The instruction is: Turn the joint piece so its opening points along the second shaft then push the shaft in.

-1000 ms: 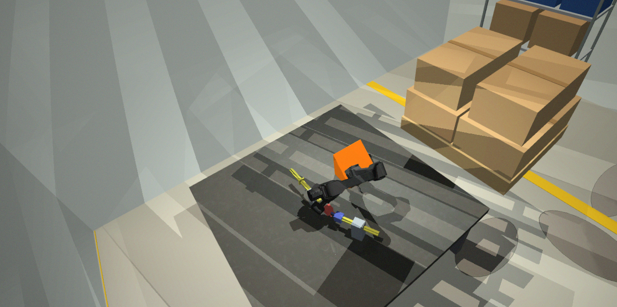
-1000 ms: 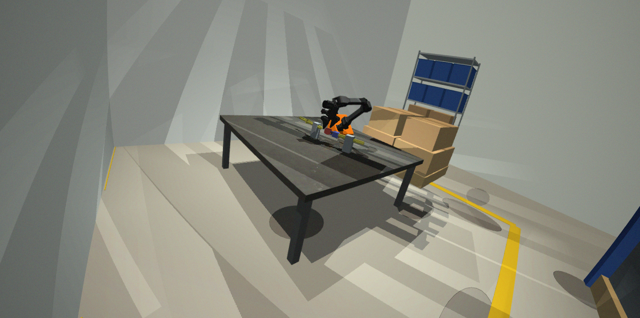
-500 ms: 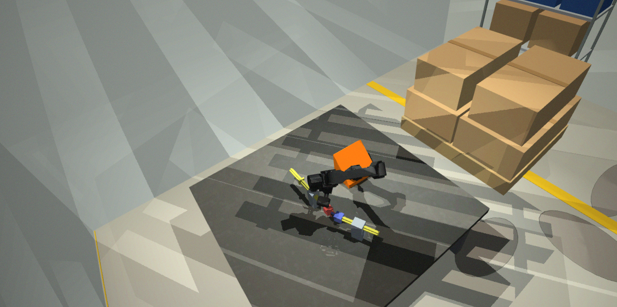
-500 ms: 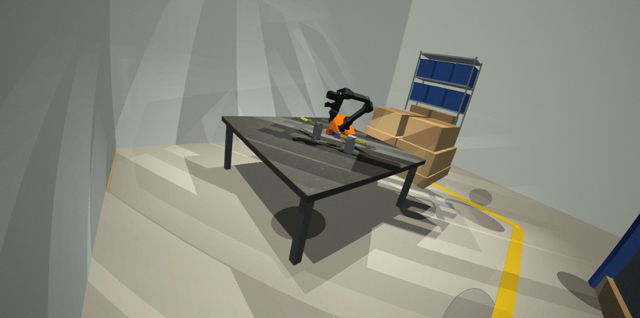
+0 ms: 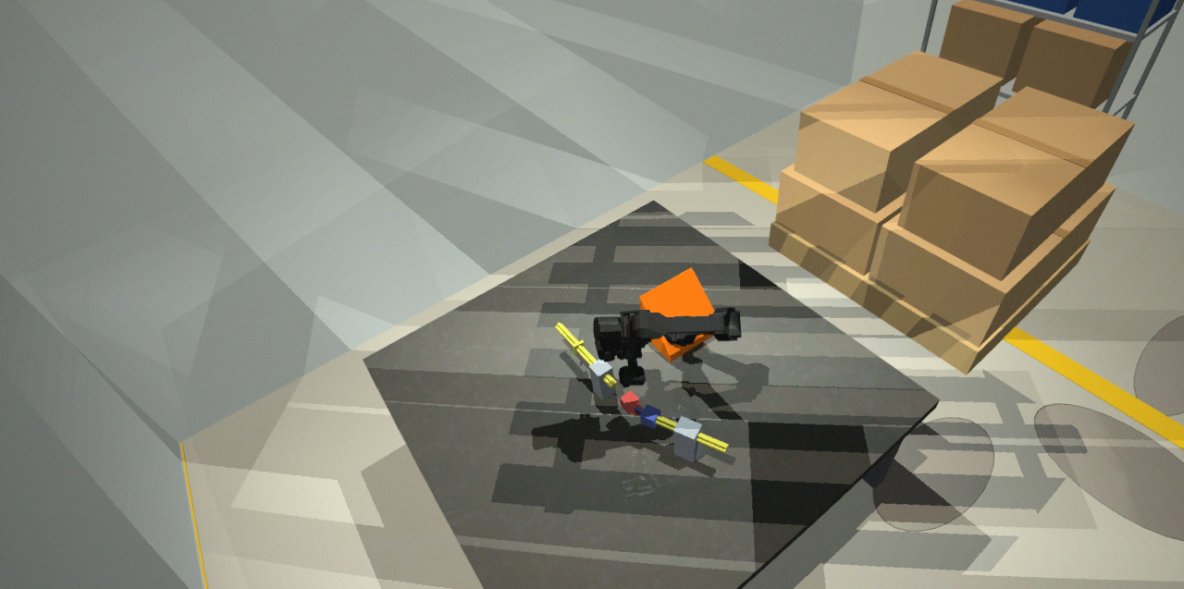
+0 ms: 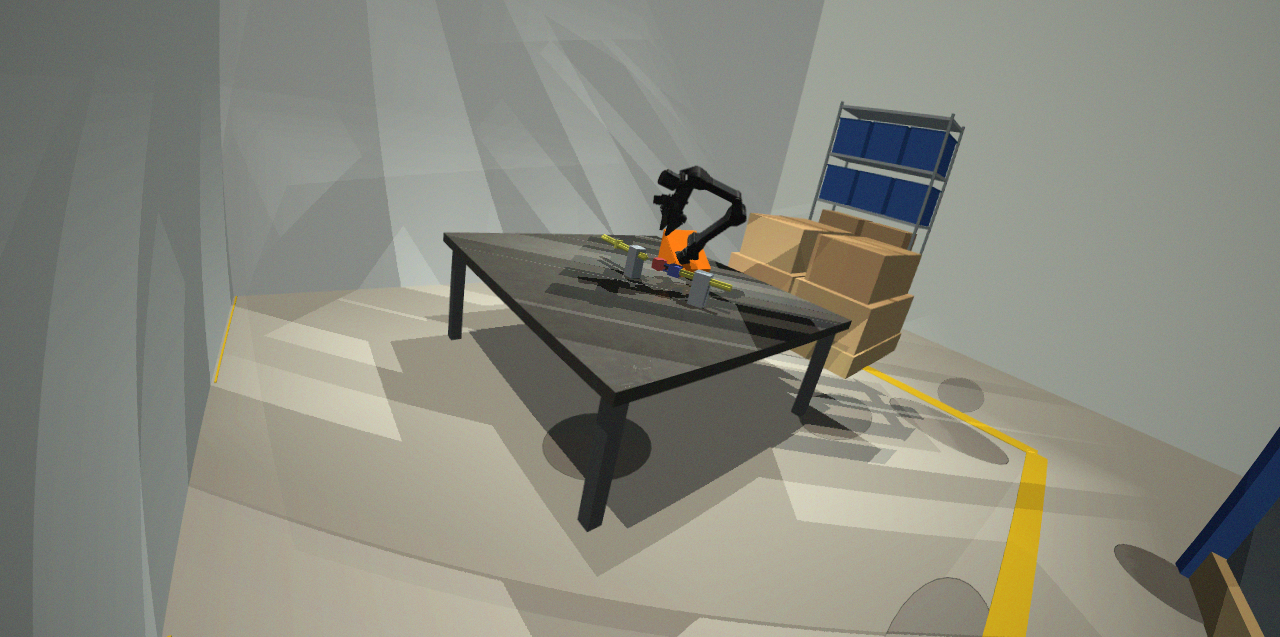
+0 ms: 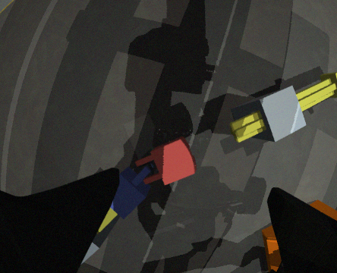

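The red square joint piece [image 5: 630, 398] [image 6: 659, 263] [image 7: 176, 161] sits on a blue hinge part [image 5: 648, 414] [image 7: 130, 192] at the end of the fixed yellow shaft [image 5: 711, 442], which is held in a grey block [image 5: 686, 438] [image 6: 700, 287]. The second yellow shaft [image 5: 575, 341] [image 6: 613, 241] [image 7: 322, 91] runs through another grey block [image 5: 598, 373] [image 6: 634, 259] [image 7: 285, 114]. Its tip [image 7: 250, 127] stands a short gap away from the red piece. My gripper [image 5: 633, 374] [image 6: 664, 221] [image 7: 197, 187] is open and empty. It hangs above the joint piece and touches nothing.
The parts stand on a dark table [image 5: 463, 386] [image 6: 581, 337] [image 7: 62, 81]. The arm's orange base [image 5: 678, 300] [image 6: 684, 241] is just behind them. Stacked cardboard boxes [image 5: 935, 196] and a shelf with blue bins [image 6: 890, 163] stand off the table to the right.
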